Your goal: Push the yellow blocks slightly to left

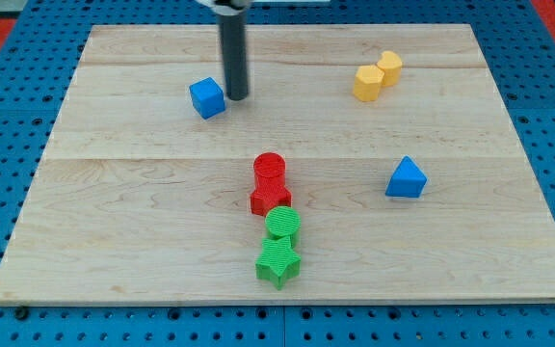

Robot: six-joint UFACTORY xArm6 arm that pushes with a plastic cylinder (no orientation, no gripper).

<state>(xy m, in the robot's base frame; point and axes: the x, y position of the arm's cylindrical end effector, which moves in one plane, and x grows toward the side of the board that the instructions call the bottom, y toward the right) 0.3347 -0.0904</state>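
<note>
Camera view shows my tip (236, 97) in the upper left of the frame, just beside the blue cube (207, 97), on its right. No gripper is on this arm — only the rod. Two yellow blocks (377, 76) touch each other in the upper right, well apart from my tip. At the centre of the table (114, 193), a red cylinder (270, 167), red star (270, 197), green cylinder (282, 223) and green star (277, 260) make a line — a blue triangular block (406, 178) sits at the right.
</note>
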